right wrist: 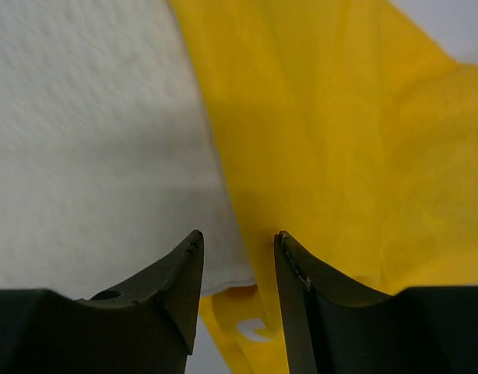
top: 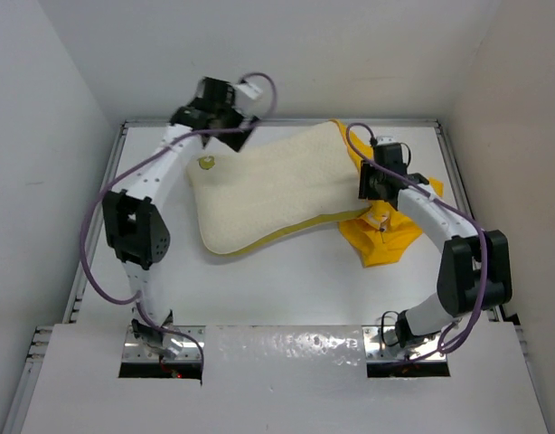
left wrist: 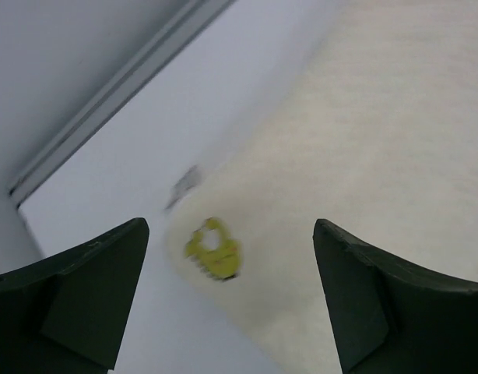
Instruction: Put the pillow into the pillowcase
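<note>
The cream-white quilted pillow [top: 268, 190] lies slanted across the middle of the table, its yellow edge band along the near side. Its right end overlaps the crumpled yellow pillowcase [top: 386, 242]. My left gripper [top: 234, 134] hovers over the pillow's far-left corner. In the left wrist view the left gripper [left wrist: 230, 226] is wide open above the yellow-green logo [left wrist: 214, 249] and grips nothing. My right gripper [top: 371, 193] sits at the pillow's right end. In the right wrist view the right gripper [right wrist: 238, 234] has its jaws narrowly apart over the seam where the pillow [right wrist: 91, 140] meets the pillowcase [right wrist: 340, 132].
White walls close the table in on three sides. A metal rail [top: 95, 237] runs along the left edge and another [top: 458, 172] along the right. A white cover [top: 286, 384] spans the front over the arm bases.
</note>
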Robot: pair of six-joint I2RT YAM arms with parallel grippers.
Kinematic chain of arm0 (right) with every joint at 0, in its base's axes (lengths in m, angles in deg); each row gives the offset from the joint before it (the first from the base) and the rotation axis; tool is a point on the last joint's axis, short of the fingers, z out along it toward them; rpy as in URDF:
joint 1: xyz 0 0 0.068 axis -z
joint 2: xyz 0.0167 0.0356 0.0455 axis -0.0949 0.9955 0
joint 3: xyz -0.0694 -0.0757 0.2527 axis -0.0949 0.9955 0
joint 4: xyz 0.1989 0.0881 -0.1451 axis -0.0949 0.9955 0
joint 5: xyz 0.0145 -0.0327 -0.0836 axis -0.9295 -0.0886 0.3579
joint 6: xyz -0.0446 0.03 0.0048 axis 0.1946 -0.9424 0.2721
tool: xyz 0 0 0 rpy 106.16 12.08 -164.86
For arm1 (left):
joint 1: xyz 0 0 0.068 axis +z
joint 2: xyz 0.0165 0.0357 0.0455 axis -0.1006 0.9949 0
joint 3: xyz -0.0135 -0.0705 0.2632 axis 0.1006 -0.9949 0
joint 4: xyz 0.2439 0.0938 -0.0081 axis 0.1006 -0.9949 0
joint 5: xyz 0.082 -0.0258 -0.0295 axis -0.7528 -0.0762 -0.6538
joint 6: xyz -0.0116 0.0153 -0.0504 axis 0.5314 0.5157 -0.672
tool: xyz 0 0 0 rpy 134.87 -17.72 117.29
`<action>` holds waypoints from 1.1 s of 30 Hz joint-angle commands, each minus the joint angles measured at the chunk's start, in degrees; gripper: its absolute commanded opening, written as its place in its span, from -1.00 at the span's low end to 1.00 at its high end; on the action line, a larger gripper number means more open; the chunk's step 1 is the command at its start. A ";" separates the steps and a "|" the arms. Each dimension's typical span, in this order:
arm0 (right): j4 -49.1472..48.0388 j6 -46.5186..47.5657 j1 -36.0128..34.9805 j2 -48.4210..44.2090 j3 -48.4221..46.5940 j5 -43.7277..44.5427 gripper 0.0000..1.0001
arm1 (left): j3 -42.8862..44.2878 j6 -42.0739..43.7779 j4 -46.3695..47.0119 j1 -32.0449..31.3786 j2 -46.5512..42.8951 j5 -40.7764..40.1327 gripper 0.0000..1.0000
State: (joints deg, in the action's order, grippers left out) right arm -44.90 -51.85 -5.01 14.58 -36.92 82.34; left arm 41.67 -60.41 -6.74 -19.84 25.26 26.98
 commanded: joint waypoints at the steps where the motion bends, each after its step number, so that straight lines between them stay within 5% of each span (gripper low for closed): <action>1: -2.86 1.37 0.70 -0.87 2.71 2.76 -0.18 | -3.15 8.87 -1.61 -12.72 -0.59 0.11 0.70; 10: -4.80 1.98 3.60 0.28 6.05 1.00 -0.29 | -12.90 9.66 2.78 -31.80 0.29 3.90 0.77; 15: -8.48 3.12 3.69 1.06 7.81 1.53 -0.37 | -21.69 7.03 16.01 -35.15 2.31 -4.51 0.82; 19: -8.32 3.39 3.78 1.86 7.99 -0.66 -0.97 | -26.96 5.53 25.01 -35.15 4.24 -13.05 0.76; 20: -8.05 3.39 3.78 0.55 7.99 -1.01 -1.00 | -27.76 5.71 27.81 -35.15 4.85 -14.37 0.70; 22: -7.09 5.49 3.78 -2.43 8.17 -2.24 -1.00 | -29.86 5.79 31.24 -35.15 5.47 -17.80 0.23; 24: -5.43 8.38 3.69 -4.55 8.08 -4.17 -1.00 | -30.84 5.36 32.92 -34.80 5.83 -19.48 -0.59; 26: -4.19 9.63 3.60 -7.18 7.56 -8.03 -1.00 | -30.41 2.82 33.72 -33.84 6.62 -19.40 -1.00; 33: 2.85 10.25 1.93 -9.82 3.86 -31.75 -1.00 | -15.57 -7.38 24.15 -29.62 8.20 -11.40 -1.00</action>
State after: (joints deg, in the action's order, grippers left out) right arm -45.19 -42.49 -2.02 6.51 -30.48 65.11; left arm 19.38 -62.24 16.12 -52.39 33.77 13.82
